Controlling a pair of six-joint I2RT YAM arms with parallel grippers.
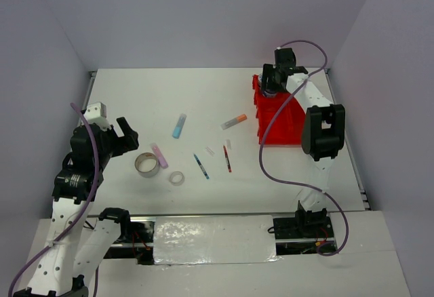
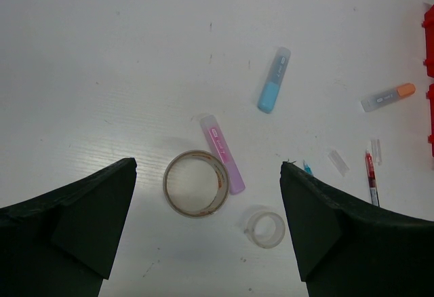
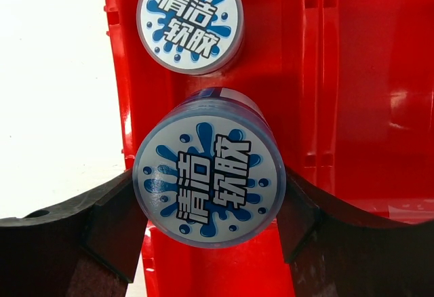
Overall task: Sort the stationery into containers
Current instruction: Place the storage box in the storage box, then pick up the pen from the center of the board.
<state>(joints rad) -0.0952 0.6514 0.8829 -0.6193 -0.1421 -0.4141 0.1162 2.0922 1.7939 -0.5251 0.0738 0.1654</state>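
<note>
The right fingers (image 3: 108,232) were opening around a blue-patterned tub's round side. They were over the red tray (image 3: 380,107), just beside a second tub standing in an edge compartment. The tub looked light and stiff, and its smooth wall was probably slippery, so a grip across the widest part suited it.

The left fingers (image 2: 88,215) stood wide and empty above the counter (image 2: 102,53). Below them a tape ring (image 2: 196,183) lay against a pink stick (image 2: 222,153), with a smaller clear ring (image 2: 264,228) near. A blue stick (image 2: 273,80), an orange-capped stick (image 2: 388,97) and a red pen (image 2: 370,175) lay apart from one another, with nothing over them. Only the tray's walls seemed to stand in the tub's way.
</note>
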